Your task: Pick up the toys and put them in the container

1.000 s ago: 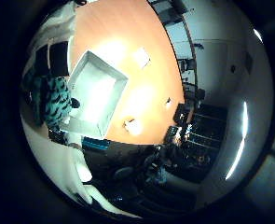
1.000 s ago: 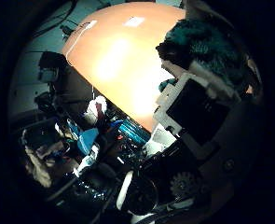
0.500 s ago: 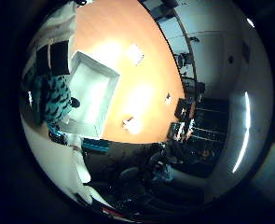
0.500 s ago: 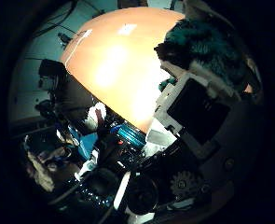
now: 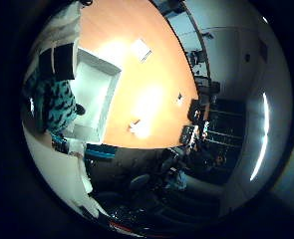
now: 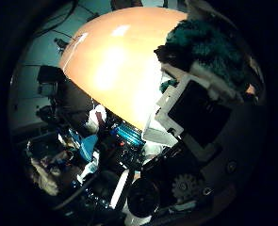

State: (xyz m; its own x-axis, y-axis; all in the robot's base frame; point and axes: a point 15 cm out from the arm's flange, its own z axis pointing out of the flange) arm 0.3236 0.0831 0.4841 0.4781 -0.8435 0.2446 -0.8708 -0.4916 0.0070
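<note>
A teal and black furry toy (image 5: 54,102) sits close against the palm, with my right hand (image 6: 195,108) shut on it; white and black fingers (image 5: 57,59) press along its side. Its fur also shows in the thumb side view as the toy (image 6: 209,44) above the fingers. The white rectangular container (image 5: 94,94) stands on the orange table (image 6: 115,70) well below the hand, and the toy overlaps its near edge. What lies inside the container's hidden corner cannot be seen.
A flat white item (image 5: 140,50), a small white piece (image 5: 135,127) and a tiny dark-and-white piece (image 5: 180,98) lie on the table beyond the container. Chairs, dark equipment and clutter (image 6: 82,146) crowd the floor past the table's edge.
The whole picture has shifted, so the hand has moved and turned above the table. The toy stays held in the same place against the palm.
</note>
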